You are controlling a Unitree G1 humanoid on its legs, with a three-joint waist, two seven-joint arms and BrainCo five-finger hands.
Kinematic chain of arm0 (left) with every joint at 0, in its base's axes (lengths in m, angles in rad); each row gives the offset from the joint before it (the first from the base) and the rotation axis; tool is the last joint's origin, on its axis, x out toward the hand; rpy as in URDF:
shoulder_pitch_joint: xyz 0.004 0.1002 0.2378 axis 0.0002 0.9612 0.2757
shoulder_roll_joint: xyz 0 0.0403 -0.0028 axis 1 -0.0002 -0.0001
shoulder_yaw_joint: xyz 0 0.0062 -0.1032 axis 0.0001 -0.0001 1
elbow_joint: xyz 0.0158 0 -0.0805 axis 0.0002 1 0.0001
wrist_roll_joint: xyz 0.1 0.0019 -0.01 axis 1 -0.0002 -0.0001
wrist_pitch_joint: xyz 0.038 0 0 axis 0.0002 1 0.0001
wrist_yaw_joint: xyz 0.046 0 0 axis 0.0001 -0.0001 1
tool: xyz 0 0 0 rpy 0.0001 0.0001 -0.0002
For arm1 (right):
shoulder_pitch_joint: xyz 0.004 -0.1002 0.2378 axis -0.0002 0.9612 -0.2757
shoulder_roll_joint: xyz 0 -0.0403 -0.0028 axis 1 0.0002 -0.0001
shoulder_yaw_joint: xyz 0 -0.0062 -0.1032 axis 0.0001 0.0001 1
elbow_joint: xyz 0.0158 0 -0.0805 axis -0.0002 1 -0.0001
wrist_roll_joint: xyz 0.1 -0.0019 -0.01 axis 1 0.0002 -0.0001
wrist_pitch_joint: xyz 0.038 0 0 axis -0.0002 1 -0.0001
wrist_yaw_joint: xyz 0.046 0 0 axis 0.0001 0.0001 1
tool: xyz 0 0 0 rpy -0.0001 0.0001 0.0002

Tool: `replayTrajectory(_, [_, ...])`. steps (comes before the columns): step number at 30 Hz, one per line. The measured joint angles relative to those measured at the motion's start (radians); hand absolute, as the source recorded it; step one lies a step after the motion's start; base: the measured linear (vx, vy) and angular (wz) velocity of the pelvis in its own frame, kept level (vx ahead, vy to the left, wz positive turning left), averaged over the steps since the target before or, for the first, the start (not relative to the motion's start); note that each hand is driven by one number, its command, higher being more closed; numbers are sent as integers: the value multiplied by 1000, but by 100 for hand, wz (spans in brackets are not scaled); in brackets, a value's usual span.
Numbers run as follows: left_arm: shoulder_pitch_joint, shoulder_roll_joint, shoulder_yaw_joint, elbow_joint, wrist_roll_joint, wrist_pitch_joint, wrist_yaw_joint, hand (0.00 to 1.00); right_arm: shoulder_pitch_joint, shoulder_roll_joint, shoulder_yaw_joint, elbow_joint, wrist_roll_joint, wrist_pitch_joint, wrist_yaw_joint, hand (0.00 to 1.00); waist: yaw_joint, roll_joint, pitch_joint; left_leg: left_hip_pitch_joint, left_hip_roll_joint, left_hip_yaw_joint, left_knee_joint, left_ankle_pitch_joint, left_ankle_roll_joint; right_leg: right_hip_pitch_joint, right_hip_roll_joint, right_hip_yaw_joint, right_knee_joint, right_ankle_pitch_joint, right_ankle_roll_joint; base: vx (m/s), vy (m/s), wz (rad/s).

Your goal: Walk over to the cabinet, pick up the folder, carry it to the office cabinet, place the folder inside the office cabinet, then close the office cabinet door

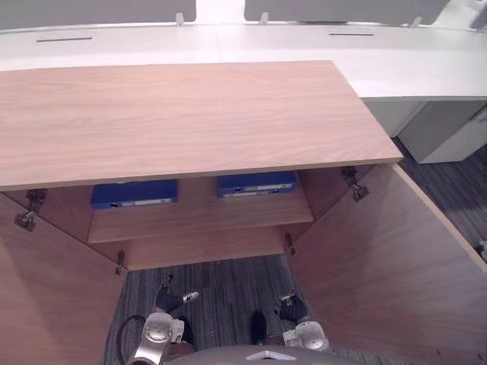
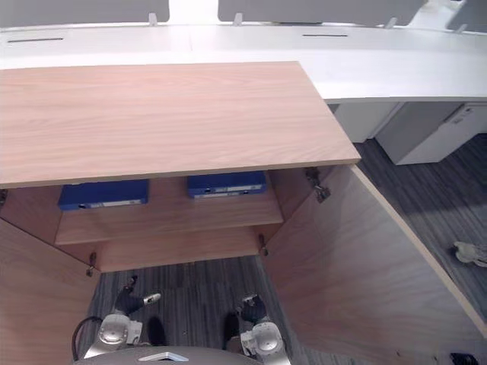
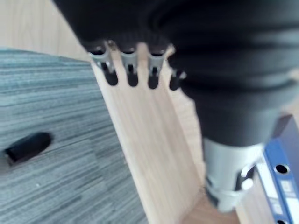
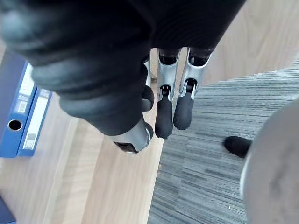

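Both cabinet doors [image 1: 380,251] gape, left robot hand [image 1: 173,298] and right robot hand [image 1: 291,310] slack and empty; a glancing shove might leave one ajar.

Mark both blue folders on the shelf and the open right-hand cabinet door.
left blue folder [image 1: 134,193]: left eye view, middle of its visible face.
right blue folder [image 1: 256,183]: left eye view, middle of its visible face.
open right door [image 1: 380,258]: left eye view, inner face.

Matt wood-grain office cabinet [image 1: 190,122], smooth blue folders [image 1: 134,193], shiny metal hinges [image 1: 354,185], rough grey carpet floor [image 1: 221,293], smooth white tabletop [image 1: 411,72]
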State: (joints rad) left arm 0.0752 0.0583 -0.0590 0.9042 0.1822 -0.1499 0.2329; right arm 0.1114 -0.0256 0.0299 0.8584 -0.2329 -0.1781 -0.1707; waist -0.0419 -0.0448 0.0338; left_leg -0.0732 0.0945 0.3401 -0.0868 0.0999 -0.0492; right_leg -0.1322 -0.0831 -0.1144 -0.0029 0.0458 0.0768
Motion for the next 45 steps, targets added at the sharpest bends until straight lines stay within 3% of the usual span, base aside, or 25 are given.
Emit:
replayTrajectory(4, [5,0,0,23,0,5,-1,0,-10,0,-39,34,35,28,-19,0,-8,1,-4,25,-13,7,0,-12,7,29,-4,31,-21,1,4,-9,29,-4])
replayTrajectory(16, [25,-1,-2,60,0,22,-7,0,-25,8,-92,66,80,34,-30,0,-18,4,-14,62,-50,30,0,-48,18,62,-23,106,-39,16,25,48,31,-6])
replayTrajectory(21, [24,0,-1,60,-1,22,-6,0,-25,15,-96,24,91,34,-35,0,-24,6,-19,98,-49,100,1,-67,19,62,-15,174,-50,25,24,52,-7,-43])
replayTrajectory(28, [18,3,-2,56,0,22,-7,0,44,13,-134,-189,90,27,-56,0,-71,0,-21,154,-49,184,7,-92,9,63,-1,261,-52,38,15,-8,-24,-38])
replayTrajectory(32, [21,3,-7,55,0,22,-7,0,106,21,-162,-303,91,23,-57,0,-89,-11,-20,190,-51,244,7,-119,-18,61,8,328,-52,39,11,-62,-40,-57])
replayTrajectory(40, [16,22,-63,63,0,22,-7,0,223,45,-342,-555,191,-7,-103,0,-191,-22,-32,237,-49,377,7,-153,-36,19,51,456,-32,48,-8,-9,-55,-60])
replayTrajectory(45, [6,14,-81,70,20,22,-7,0,238,85,-439,-613,229,-34,-147,0,-221,-14,-36,266,-40,434,7,-170,-46,13,79,504,-24,59,4,62,-67,-43])
